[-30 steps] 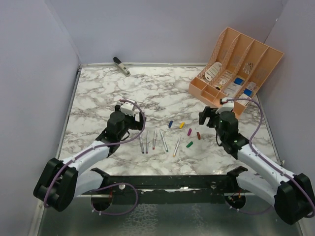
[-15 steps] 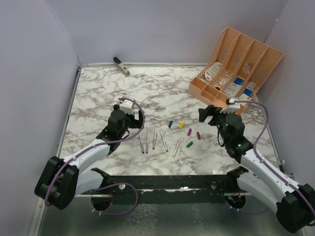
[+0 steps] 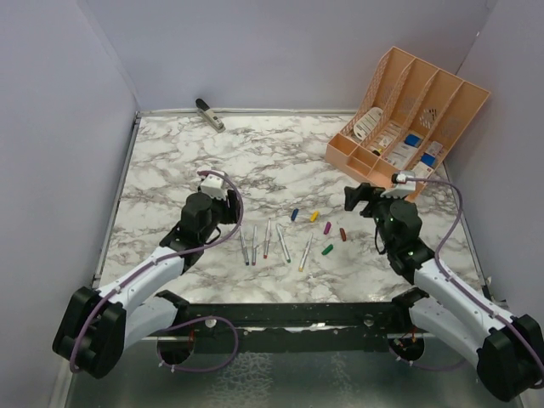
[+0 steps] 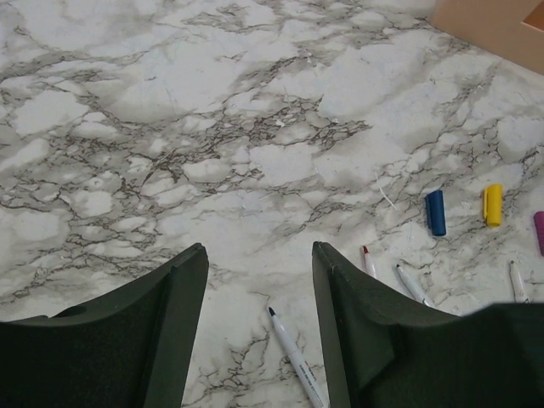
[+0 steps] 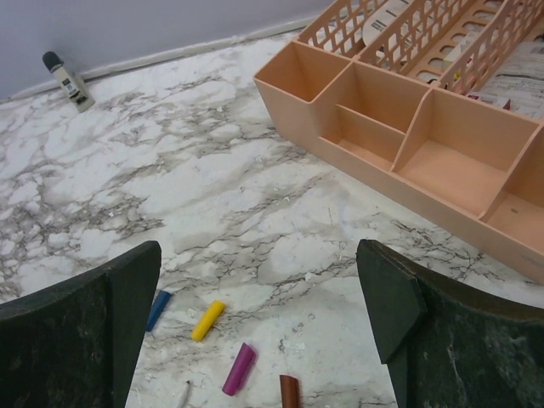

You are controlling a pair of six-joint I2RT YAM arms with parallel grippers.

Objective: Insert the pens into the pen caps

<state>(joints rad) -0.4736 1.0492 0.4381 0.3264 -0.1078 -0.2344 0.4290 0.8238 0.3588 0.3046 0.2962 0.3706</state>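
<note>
Nearest, five pens (image 3: pixel 268 239) lie side by side on the marble table (image 3: pixel 170 161), with five pen caps (image 3: pixel 327 228) loose just to their right: one each blue, yellow, purple, red, green. The left claw (image 4: pixel 259 255) hovers half-spread over a pen's tip, gripping nothing; the right claw (image 5: pixel 259 255) gapes wide by the caps. Farther back, one orange organizer (image 3: pixel 459 110) holds white and blue items in its slots, and one dark-and-white clip-like object (image 3: pixel 210 114) lies at the far edge
</note>
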